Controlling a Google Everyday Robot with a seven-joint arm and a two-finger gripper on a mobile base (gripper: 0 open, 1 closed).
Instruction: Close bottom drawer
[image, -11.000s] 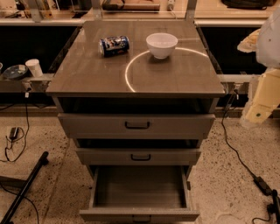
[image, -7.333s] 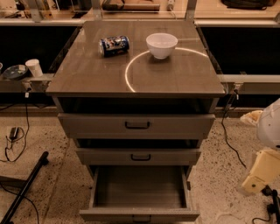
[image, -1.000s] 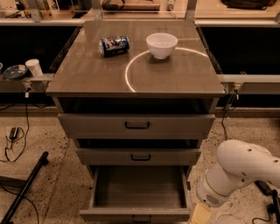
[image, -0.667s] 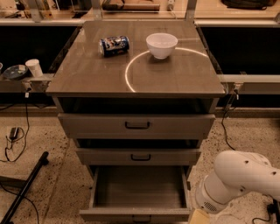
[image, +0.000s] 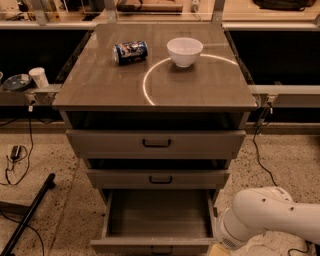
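Observation:
The bottom drawer (image: 157, 215) of the grey-brown cabinet (image: 155, 85) stands pulled far out, and its plain box interior shows empty. Its front panel (image: 150, 245) lies at the bottom edge of the view, with the handle cut off. The middle drawer (image: 159, 178) and the top drawer (image: 156, 144) stick out only a little. My white arm (image: 265, 216) reaches in from the lower right. My gripper (image: 218, 249) sits low at the drawer's front right corner, mostly cut off by the bottom edge.
A blue can (image: 130, 52) lies on its side and a white bowl (image: 185, 51) stands on the cabinet top. A white cup (image: 38, 77) stands on a rail at the left. A black pole (image: 27, 215) and cables (image: 15, 165) lie on the speckled floor at the left.
My arm came down from the right side of the cabinet to the floor level. In the last second it moved lower and a little left, toward the bottom drawer's front right corner. The drawer has not moved.

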